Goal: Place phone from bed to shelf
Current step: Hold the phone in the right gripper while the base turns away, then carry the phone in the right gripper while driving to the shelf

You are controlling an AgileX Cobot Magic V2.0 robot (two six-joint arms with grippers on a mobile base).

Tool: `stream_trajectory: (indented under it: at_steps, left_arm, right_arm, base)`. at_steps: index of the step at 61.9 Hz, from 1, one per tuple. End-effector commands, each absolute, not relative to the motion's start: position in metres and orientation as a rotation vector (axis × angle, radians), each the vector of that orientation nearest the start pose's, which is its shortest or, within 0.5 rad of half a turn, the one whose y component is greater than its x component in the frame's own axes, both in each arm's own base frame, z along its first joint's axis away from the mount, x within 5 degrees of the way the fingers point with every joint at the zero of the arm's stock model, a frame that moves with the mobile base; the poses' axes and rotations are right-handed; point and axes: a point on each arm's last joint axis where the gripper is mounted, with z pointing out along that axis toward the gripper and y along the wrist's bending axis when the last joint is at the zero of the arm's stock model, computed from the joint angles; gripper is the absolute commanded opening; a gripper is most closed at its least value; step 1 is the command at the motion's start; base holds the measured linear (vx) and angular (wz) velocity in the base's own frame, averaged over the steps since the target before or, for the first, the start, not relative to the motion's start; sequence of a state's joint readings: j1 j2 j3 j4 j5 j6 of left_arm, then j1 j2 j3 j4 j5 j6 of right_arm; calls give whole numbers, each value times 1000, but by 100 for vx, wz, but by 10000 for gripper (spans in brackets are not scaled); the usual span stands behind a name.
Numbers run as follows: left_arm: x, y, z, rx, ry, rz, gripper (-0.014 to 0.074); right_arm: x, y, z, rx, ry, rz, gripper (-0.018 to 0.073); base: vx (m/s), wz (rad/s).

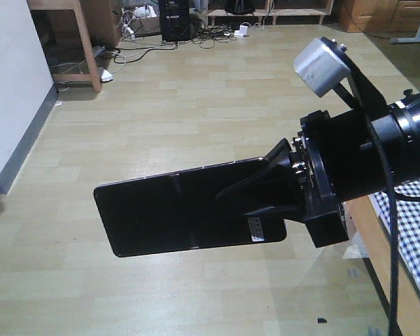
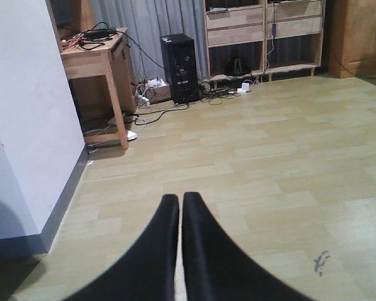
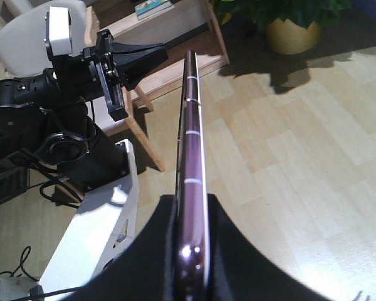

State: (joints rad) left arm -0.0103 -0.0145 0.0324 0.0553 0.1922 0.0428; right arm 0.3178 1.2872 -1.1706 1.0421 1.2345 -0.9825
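Phone (image 1: 161, 213) held in mid-air over the wood-pattern floor (image 1: 196, 105), clear of the bed (image 1: 416, 238), whose gingham edge shows just beside the arm. The right gripper (image 3: 191, 207) clamps the end that bears the white sticker (image 1: 257, 229), with its jaws closed flat on both faces. Most of the body, fold line included, overhangs beyond the fingers. The right wrist view shows the device edge-on and centred between the pads, which looks a sound hold. The left gripper (image 2: 180, 200) is idle, its fingers pressed nearly together on nothing. The shelf (image 2: 263, 34) stands well apart, against the far wall. Judged step: carry to the shelf. Good practice would be to leave the grip unchanged and travel smoothly so the overhanging end does not swing. Bring the broad face level, enter an open compartment free end first, and release only once the underside rests on the board. The long overhang could strike a board edge.
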Motion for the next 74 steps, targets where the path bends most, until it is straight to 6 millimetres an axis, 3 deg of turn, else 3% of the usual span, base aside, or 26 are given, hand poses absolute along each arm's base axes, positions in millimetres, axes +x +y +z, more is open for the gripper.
stream_trajectory:
  at_steps: [1, 74]
  left_arm:
    - [55, 0, 201, 76, 1584, 65, 1]
    - [55, 0, 201, 76, 1584, 65, 1]
  right_arm:
    - [191, 146, 394, -1205, 1876, 1219, -1]
    - [191, 146, 394, -1205, 1876, 1219, -1]
  base:
    - [31, 1]
    - [38, -1]
